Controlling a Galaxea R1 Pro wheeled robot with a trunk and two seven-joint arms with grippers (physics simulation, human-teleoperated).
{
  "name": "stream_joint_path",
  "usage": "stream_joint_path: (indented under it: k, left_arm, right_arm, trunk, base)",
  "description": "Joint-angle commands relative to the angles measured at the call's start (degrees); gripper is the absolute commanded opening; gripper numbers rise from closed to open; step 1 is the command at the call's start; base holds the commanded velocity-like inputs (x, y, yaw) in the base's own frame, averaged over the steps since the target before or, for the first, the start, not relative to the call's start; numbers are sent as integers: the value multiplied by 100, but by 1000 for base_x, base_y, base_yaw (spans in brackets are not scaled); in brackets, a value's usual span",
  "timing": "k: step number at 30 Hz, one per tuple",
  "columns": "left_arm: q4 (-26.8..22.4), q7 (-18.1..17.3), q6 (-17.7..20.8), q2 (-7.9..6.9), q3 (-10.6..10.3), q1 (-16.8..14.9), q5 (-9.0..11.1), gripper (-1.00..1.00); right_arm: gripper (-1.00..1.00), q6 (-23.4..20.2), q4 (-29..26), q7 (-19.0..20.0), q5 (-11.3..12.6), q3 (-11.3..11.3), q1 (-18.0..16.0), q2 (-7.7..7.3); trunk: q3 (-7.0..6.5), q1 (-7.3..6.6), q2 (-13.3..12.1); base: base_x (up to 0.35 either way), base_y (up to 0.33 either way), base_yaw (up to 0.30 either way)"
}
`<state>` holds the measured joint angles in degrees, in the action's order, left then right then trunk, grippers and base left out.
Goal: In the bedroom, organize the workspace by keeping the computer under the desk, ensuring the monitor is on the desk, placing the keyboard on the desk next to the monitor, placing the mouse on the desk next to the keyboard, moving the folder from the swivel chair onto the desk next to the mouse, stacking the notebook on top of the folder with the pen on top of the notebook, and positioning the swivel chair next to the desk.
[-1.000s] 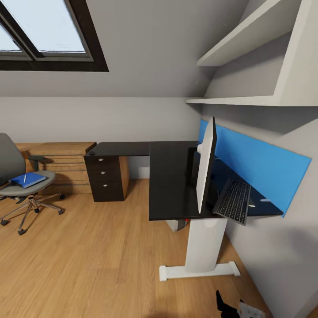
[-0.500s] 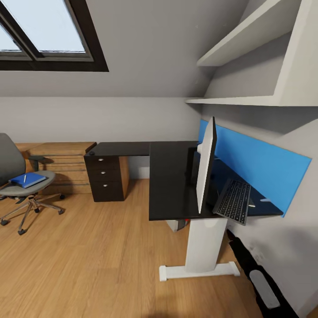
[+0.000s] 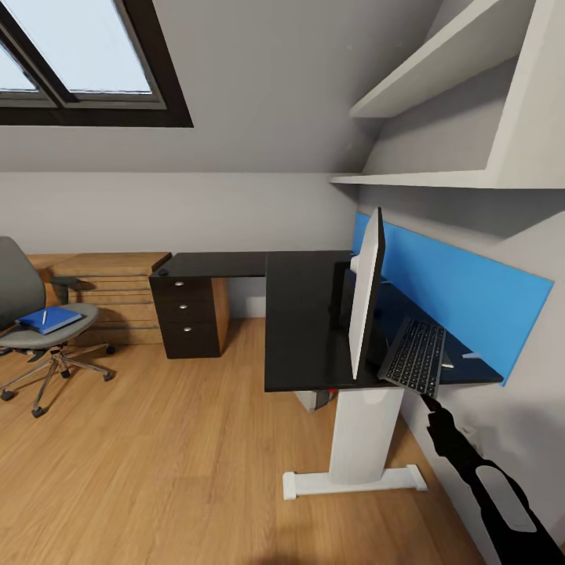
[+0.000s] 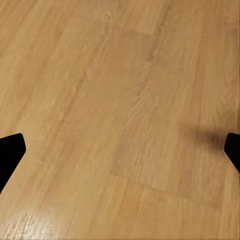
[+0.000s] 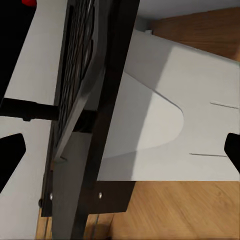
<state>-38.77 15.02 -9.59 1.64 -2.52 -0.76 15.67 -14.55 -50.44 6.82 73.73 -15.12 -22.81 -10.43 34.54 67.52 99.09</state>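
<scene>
Right of monitor (image 3: 366, 294), keyboard (image 3: 414, 357) in plain view, perhaps overhanging desk (image 3: 302, 318)

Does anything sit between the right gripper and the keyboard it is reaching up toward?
Nothing visible does. The right gripper sits just below the keyboard, whose near end overhangs the desk edge.

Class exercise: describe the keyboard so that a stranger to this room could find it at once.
Find the black desk with the blue panel along its back edge. Between that panel and the edge-on monitor lies the keyboard, overhanging the desk's near edge. It is the only slim, flat slab there covered in dark keys.
</scene>
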Motion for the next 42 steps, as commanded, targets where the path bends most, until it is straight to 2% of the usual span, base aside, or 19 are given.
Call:
stream_joint_path:
  k: [1,8,17,28,34,42]
  left_arm:
    - [1,32,-79,-1,-28,-3,56,100]
    - [21,36,-151,3,-32,-3,59,100]
    - [420,28,-165,-1,-52,-3,35,100]
    - [466,27,-166,3,-73,-3,24,100]
    - [467,27,-166,3,-73,-3,24,100]
    - [464,23,-171,3,-73,-3,23,100]
  right_arm:
    - [100,-43,0,30,35,-12,-4,0]
    - [100,-55,-5,90,30,-9,-4,-3]
    - [100,-59,-172,293,5,-8,3,-3]
    - [100,-57,-143,358,16,-45,5,-8]
    - [100,-36,87,355,24,-206,5,-3]
    - [100,-14,144,347,28,-299,-4,1]
  trunk:
    - [6,-1,3]
    - [6,-1,3]
    - [6,-1,3]
    - [6,-1,3]
    - [6,-1,3]
    - [6,-1,3]
  base:
    - [0,0,0]
    - [0,0,0]
    - [1,0,0]
    - [105,0,0]
    - [5,0,0]
    - [72,0,0]
